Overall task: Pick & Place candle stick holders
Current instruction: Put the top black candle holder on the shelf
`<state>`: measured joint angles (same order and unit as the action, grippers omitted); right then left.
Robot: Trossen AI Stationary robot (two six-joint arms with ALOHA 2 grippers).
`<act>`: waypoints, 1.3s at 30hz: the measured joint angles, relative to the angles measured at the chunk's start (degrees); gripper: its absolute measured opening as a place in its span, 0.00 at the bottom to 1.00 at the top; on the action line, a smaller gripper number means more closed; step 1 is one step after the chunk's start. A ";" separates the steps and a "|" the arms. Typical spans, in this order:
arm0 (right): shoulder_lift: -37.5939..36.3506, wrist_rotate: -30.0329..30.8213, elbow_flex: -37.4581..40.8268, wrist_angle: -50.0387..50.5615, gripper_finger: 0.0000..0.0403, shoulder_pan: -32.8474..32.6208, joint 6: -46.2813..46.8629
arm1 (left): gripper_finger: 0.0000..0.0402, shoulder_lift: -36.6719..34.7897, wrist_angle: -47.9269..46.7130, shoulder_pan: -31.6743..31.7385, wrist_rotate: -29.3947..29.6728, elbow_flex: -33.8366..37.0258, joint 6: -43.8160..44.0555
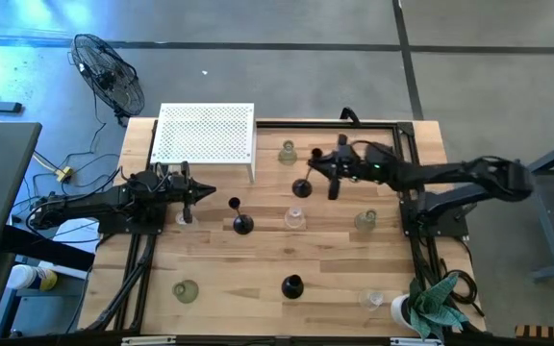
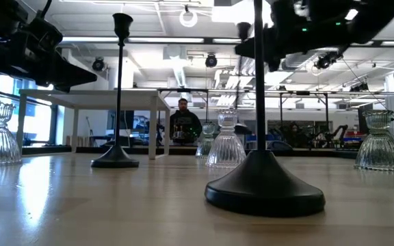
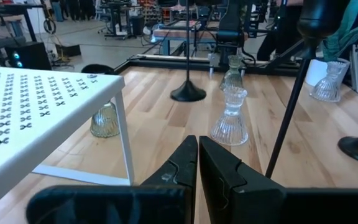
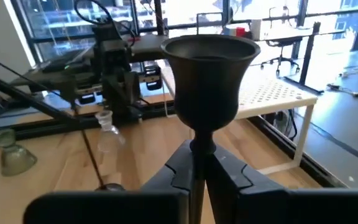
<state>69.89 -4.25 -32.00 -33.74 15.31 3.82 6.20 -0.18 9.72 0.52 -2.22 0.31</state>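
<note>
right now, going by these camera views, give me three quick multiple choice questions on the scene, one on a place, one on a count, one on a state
1. Where is the white rack?
A. on the tabletop by the left gripper
B. on the floor
C. held up in the air

2. How many black candle holders are there?
A. one
B. three
C. five

3. What is the right gripper doing?
A. open and empty
B. shut on a black holder's stem
C. shut on a glass holder

Answers:
1 A, the high view shows the rack standing just beyond the left gripper.
2 B, the high view shows three dark bases.
3 B, the right wrist view shows the fingers closed on the stem under the black cup.
</note>
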 joint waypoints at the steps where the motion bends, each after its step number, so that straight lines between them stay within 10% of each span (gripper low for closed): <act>1: 2.11 -1.08 -1.61 -0.01 0.05 -0.08 0.00 | 0.03 -0.01 -0.01 0.01 -0.04 0.00 0.07; 20: 32.18 -6.43 -26.90 -2.49 0.05 -4.22 -2.83 | 0.03 -0.02 0.16 0.01 -1.05 0.00 0.18; 32: 37.40 -7.25 -29.82 -2.15 0.05 -4.24 -2.10 | 0.03 -0.02 0.56 0.01 -0.50 0.00 3.09; 39: 37.48 -5.77 -29.82 -1.50 0.25 -4.24 -1.11 | 0.03 0.60 1.10 0.01 -0.38 0.00 6.05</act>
<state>107.37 -10.02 -61.82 -35.24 11.07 2.71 6.79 0.92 9.74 0.14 -2.22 6.36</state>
